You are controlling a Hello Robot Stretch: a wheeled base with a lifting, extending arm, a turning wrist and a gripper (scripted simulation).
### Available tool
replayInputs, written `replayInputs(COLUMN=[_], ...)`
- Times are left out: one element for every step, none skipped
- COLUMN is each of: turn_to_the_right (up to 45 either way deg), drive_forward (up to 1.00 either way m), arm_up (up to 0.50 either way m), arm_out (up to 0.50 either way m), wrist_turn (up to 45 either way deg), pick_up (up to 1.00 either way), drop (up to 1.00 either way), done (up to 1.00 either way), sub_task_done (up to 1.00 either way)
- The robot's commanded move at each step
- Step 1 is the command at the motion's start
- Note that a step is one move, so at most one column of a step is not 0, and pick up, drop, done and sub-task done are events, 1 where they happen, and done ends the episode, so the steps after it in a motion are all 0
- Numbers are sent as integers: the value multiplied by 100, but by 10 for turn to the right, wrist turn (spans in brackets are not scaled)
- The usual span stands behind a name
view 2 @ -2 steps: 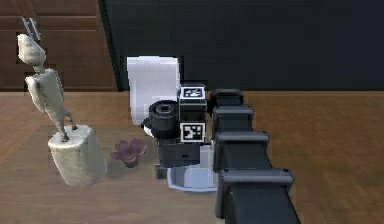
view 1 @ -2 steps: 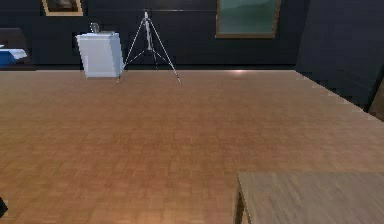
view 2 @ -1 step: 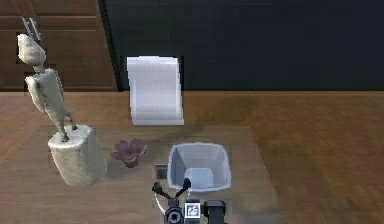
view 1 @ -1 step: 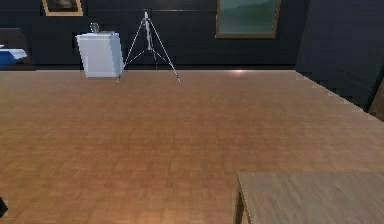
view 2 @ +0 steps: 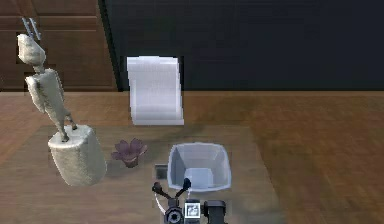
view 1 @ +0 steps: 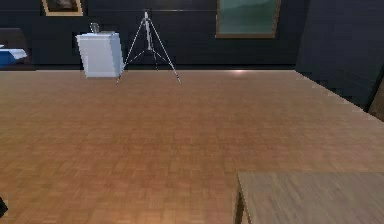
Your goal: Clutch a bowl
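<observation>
Table [view 2: 262, 150]: wood, with a dark wall behind.
Bowl: probably the pale tub [view 2: 200, 165] mid-table; a purple flower [view 2: 128, 151] sits beside it.
Gripper [view 2: 172, 190]: by the tub's near side; can't tell if it holds anything.
Risk: a sideways swing could topple the statue [view 2: 48, 95].

In the forward view, a tripod [view 1: 150, 45] stands on the wooden floor [view 1: 150, 130] just beside a white cabinet [view 1: 100, 55], with a framed picture [view 1: 62, 6] high on the dark wall to its left. In the arm side view, a pale statue [view 2: 45, 90] on a rough base stands at the tabletop's [view 2: 200, 132] left. A white chair [view 2: 153, 90] rises behind the tabletop's far edge.
</observation>
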Motion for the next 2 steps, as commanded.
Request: replayInputs(turn_to_the_right=[0, 0], drive_forward=[0, 0], arm_up=[10, 0], arm_out=[0, 0], wrist_turn=[0, 0], pick_up=[0, 0], drop=[0, 0], done=[0, 100], sub_task_done=[0, 0])
